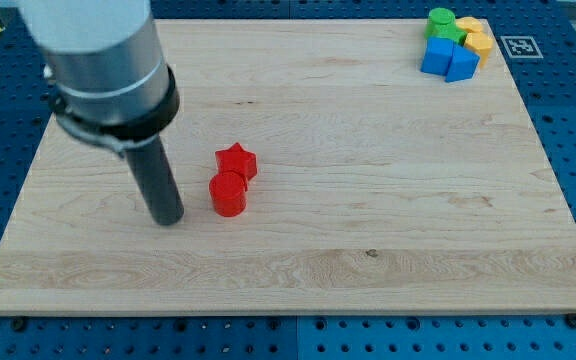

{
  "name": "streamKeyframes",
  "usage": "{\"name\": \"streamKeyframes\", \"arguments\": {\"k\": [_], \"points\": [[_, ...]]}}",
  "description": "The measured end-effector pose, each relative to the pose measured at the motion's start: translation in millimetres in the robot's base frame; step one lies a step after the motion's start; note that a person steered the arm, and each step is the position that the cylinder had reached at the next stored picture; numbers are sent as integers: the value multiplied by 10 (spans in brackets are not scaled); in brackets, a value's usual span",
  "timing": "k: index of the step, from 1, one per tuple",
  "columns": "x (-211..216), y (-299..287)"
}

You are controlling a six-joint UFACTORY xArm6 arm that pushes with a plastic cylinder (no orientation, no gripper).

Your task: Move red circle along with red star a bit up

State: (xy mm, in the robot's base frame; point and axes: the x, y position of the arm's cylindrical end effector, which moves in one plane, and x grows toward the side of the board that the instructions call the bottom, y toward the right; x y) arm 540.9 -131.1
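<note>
A red circle block [228, 194] sits on the wooden board left of centre. A red star block [236, 161] sits just above it, touching it. My tip [169, 218] rests on the board to the left of the red circle, a short gap away, slightly lower than the circle's centre. The dark rod rises from the tip to the grey arm body at the view's top left.
A cluster of blocks sits at the board's top right corner: a green one [441, 22], yellow ones [475, 37], a blue cube [436, 57] and a blue block [462, 65]. The wooden board [368, 250] lies on a blue perforated table.
</note>
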Motion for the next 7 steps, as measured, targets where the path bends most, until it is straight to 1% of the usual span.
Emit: {"name": "streamKeyframes", "arguments": {"k": [1, 4, 5, 7], "points": [[233, 73], [224, 862], [125, 1015], [130, 955]]}}
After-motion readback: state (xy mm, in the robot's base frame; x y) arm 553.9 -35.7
